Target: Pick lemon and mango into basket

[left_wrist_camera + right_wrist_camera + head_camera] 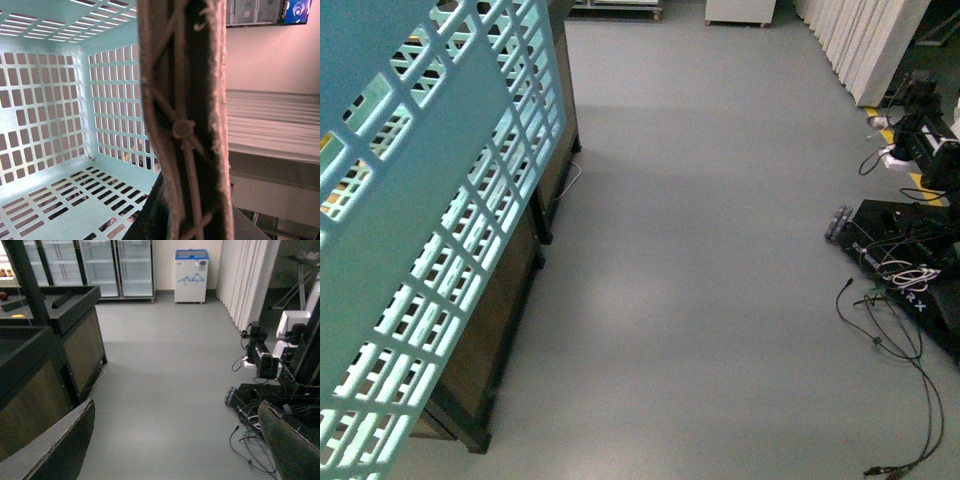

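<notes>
The turquoise slotted basket (430,230) fills the left of the front view, lifted close to the camera. In the left wrist view I see its inside walls and floor (55,200), and its brown handle (182,125) with ties runs straight through my left gripper (182,220), which is shut on it. A small yellow-orange patch (127,157) shows through the basket's wall slots; I cannot tell what it is. My right gripper (175,450) is open and empty above the grey floor. The lemon and the mango are not clearly in view.
Dark wooden display stands (510,300) stand along the left, also in the right wrist view (60,340). Another robot base with cables (910,280) sits on the floor at the right. Glass-door fridges (100,265) and a white chest freezer (191,275) line the far wall.
</notes>
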